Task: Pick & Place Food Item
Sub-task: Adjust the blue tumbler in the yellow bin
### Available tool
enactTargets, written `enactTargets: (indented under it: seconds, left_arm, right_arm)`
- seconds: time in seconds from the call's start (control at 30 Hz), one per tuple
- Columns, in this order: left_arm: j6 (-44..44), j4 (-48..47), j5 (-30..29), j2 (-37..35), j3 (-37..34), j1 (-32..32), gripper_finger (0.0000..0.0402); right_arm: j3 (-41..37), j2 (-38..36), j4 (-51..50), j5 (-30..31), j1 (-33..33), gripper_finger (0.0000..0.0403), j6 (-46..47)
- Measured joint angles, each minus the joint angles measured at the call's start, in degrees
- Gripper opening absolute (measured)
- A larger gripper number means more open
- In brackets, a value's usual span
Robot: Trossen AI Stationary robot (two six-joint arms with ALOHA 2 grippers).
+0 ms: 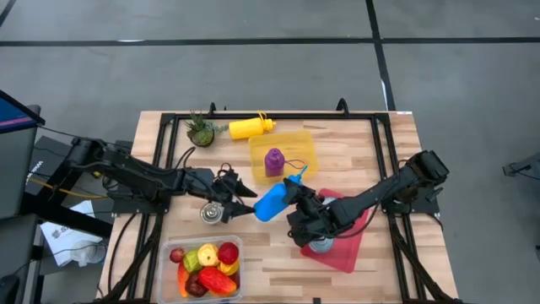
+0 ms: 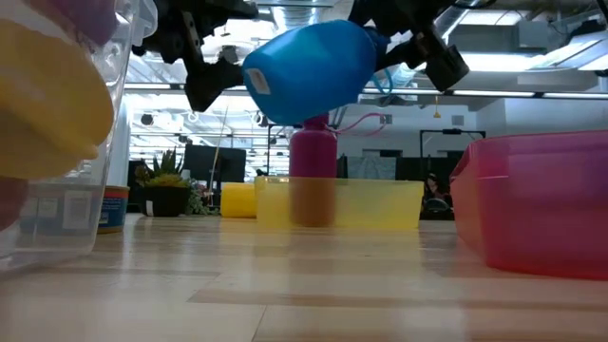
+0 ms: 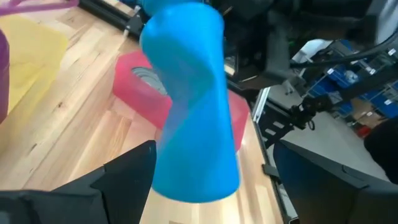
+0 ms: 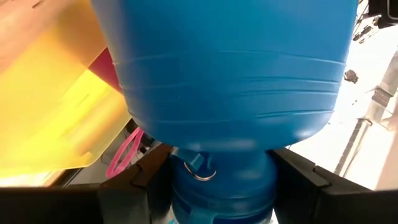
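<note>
Blue bottle (image 1: 272, 203) is airborne mid-table, right hand (image 1: 299, 191) clamped on its neck. Left hand (image 1: 239, 189) spread wide just beside its base, not gripping. Judgement: handover. Close left around the body squarely before right lets go; keep it above the bare wood.

Right wrist view: large blue plastic bottle (image 4: 230, 93) fills most of the picture, body ribbed with faint horizontal ridges. Its narrower neck sits between the right hand's (image 4: 221, 186) two dark fingers (image 4: 134, 186), pressed on both sides. Small metal ring (image 4: 204, 175) at the neck. Beyond: translucent yellow plastic tray (image 4: 56, 118), pink loop (image 4: 124, 152) beside its edge.
</note>
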Motion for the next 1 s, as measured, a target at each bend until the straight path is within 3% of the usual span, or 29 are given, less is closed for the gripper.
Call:
enactTargets:
  seconds: [0.4, 0.77, 1.0]
  left_arm:
    - [3.3, 3.9, 0.1, 1.5, 0.0, -1.2, 0.0318]
    - [2.8, 5.0, 9.5, 1.5, 0.0, 1.2, 0.0318]
    - [1.3, 4.7, 10.6, 1.5, 0.0, 2.6, 0.0318]
  right_arm:
    - [0.0, 0.0, 0.5, -1.5, 0.4, 0.0195, -0.1]
    - [0.0, 0.0, 6.1, -6.8, 0.7, 0.0195, -5.0]
    - [0.0, 0.0, 10.2, -7.8, 0.8, 0.0195, -9.8]
